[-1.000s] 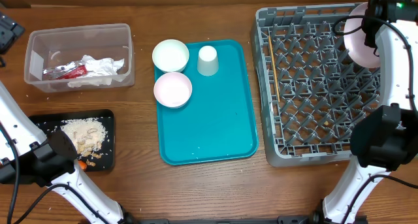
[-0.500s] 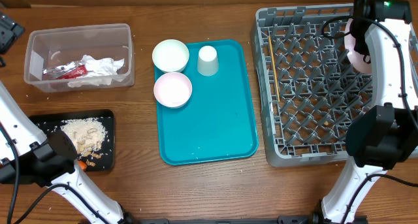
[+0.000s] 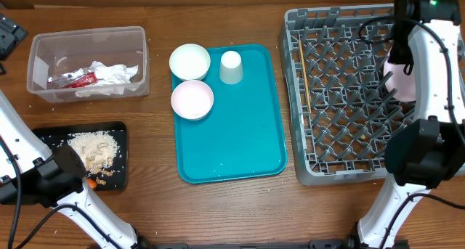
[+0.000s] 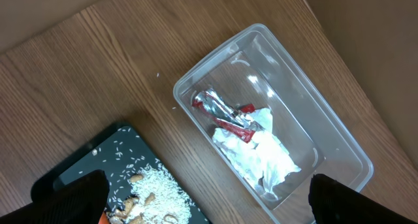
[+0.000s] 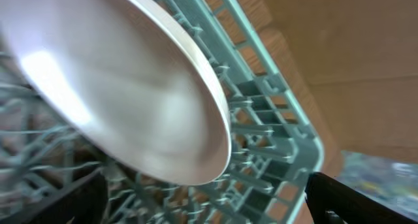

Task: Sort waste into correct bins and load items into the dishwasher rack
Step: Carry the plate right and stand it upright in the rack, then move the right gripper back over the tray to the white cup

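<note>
The large pale pink plate (image 5: 130,87) leans among the pegs at the right side of the grey dishwasher rack (image 3: 341,96), blurred in the right wrist view and partly behind my right arm as the plate (image 3: 402,82) from overhead. My right gripper (image 5: 202,208) is open just above it, holding nothing. A thin wooden stick (image 3: 305,78) lies in the rack's left part. Two white bowls (image 3: 189,62) (image 3: 192,99) and a white cup (image 3: 231,67) stand on the teal tray (image 3: 240,147). My left gripper (image 4: 209,214) hangs open and empty over the bins.
The clear tub (image 4: 313,119) holds a red wrapper (image 4: 225,116) and a white napkin (image 4: 261,155). The black tray (image 3: 116,133) carries beige crumbs (image 3: 91,149), with an orange carrot (image 3: 91,182) at its near edge. Bare wood lies between the bins and the teal tray.
My right gripper has opened and let go of the plate. The plate has dropped lower into the rack's right side. The left arm has not moved.
</note>
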